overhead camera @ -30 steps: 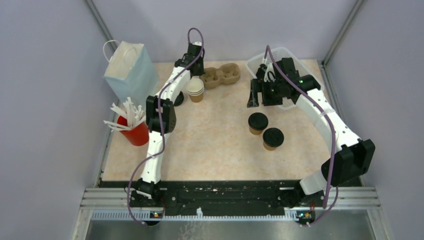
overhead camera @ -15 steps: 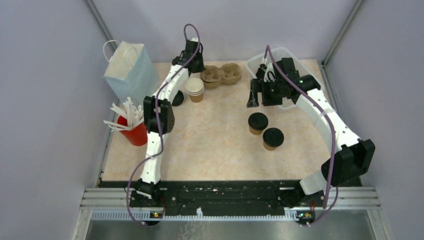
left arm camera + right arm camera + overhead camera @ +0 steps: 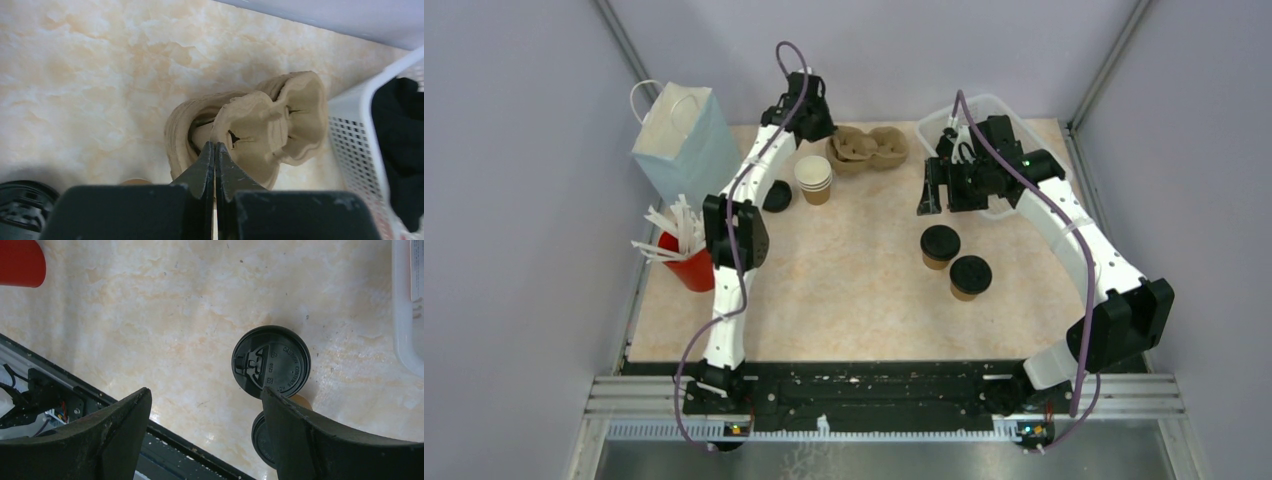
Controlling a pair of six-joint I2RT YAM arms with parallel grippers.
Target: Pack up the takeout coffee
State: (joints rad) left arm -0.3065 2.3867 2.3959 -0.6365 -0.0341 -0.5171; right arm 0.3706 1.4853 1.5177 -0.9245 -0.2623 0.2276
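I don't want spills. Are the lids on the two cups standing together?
On. The farther cup and the nearer cup each wear a black lid over the top.

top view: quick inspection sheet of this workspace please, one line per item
surface: marbled beige table, no spills seen
job's things: two lidded cups upright, right of centre, not in the carrier
clutter: stack of lidless cups, loose lid, red cup of sticks, paper bag, white basket
hands: left hand shut, tips at the carrier's rim, grip unclear; right hand open above the lidded cups
cables: a purple cable runs along each arm
surroundings: plain walls, metal rails around the table
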